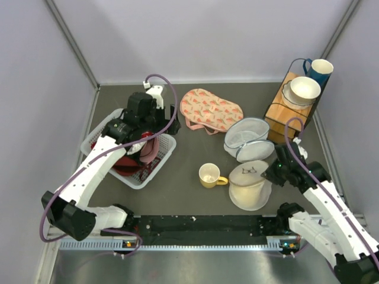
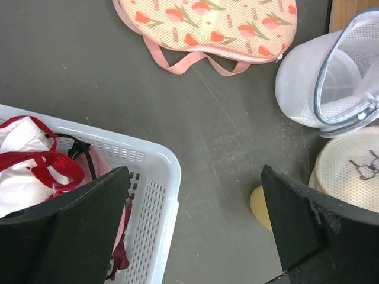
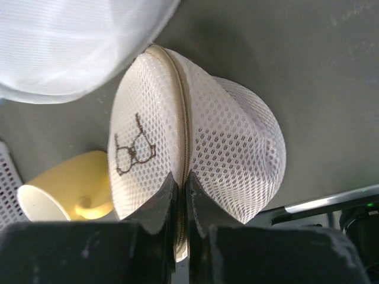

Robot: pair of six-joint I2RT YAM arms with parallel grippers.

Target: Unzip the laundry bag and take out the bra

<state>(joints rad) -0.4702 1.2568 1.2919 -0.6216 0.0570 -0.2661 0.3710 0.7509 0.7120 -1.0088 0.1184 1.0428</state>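
The laundry bag is a cream-white mesh dome with a small dark mark on its top, lying near the table's front right beside a mug. In the right wrist view the laundry bag fills the middle, and its zipper runs along the rim. My right gripper is shut on that zipper seam, with the fingers pinching the rim. From above, the right gripper sits at the bag's right edge. My left gripper hangs open over the basket's right rim and holds nothing. The bra is hidden.
A white basket holding red and pink garments stands at the left. A yellow mug sits just left of the bag. Behind it are a bluish-grey mesh pouch and a flat pink patterned pouch. A wooden rack with a bowl and cup stands back right.
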